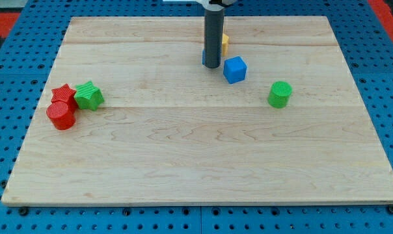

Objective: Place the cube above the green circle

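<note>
While the blue cube (235, 69) already lies up and to the view's left of the green circle (280, 94), well apart, my tip (211, 66), a bare rod with no pincer, must still nudge it rightward

My tip (211, 66) sits just left of the blue cube (235, 69), green cylinder (280, 94) off to the view's right, apart from both.

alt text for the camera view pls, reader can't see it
My tip rests on a wooden board just left of a blue cube; a green cylinder sits farther right. A yellow block peeks from behind the rod; red star, green star, red cylinder cluster left.
</note>
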